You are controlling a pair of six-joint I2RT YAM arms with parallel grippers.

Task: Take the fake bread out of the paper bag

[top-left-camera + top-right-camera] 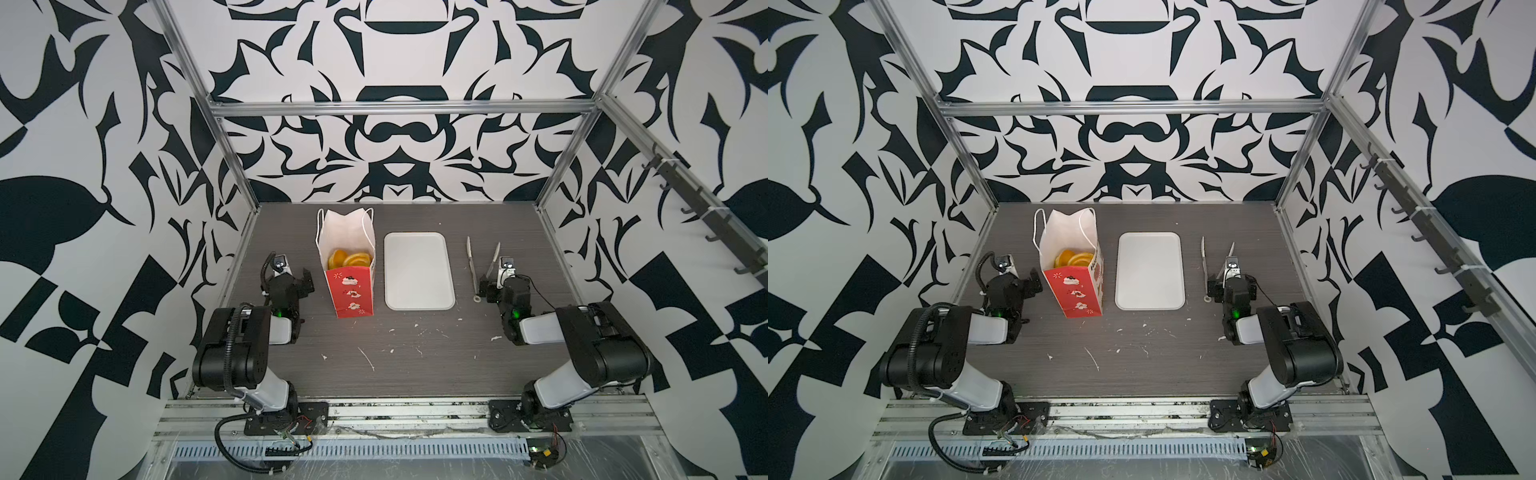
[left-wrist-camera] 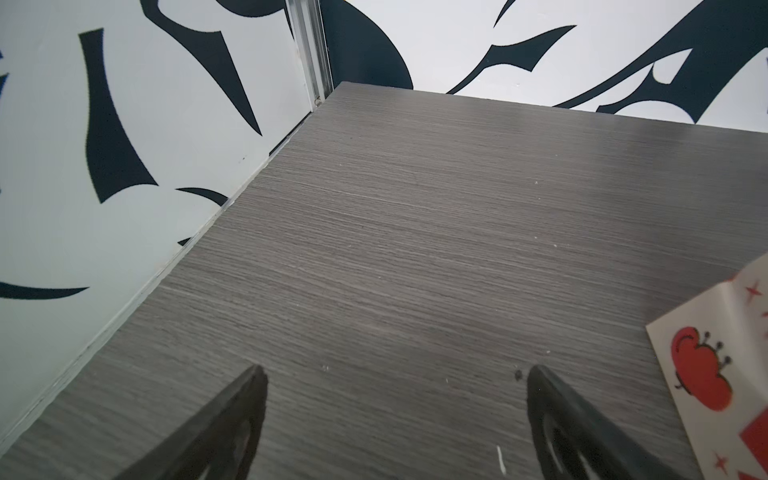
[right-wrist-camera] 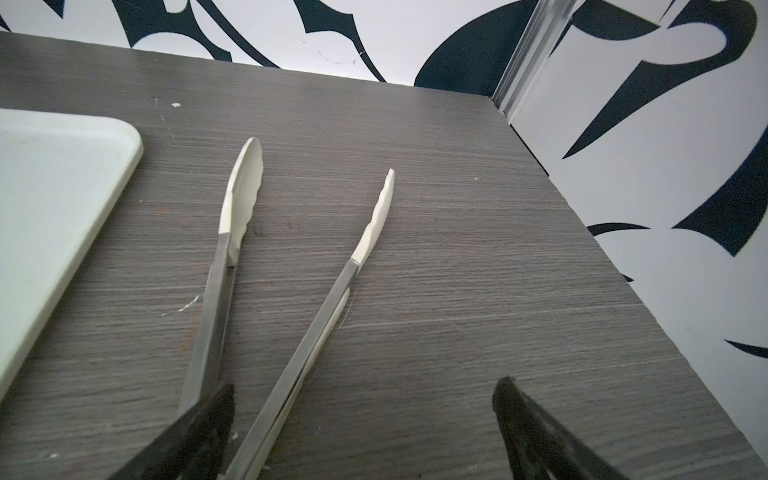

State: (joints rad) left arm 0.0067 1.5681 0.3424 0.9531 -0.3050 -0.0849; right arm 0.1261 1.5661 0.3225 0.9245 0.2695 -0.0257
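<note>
Jaws wide and empty on both arms, the left gripper sits just beside the upright paper bag, its open mouth baring the fake bread inside, while past the bag's neighbouring tray, likely the drop-off, the right gripper overhangs tongs.

Stereo pair overhead, tilted toward back wall.
Wrist views low over table, left showing paper bag corner, right tray edge.
</note>
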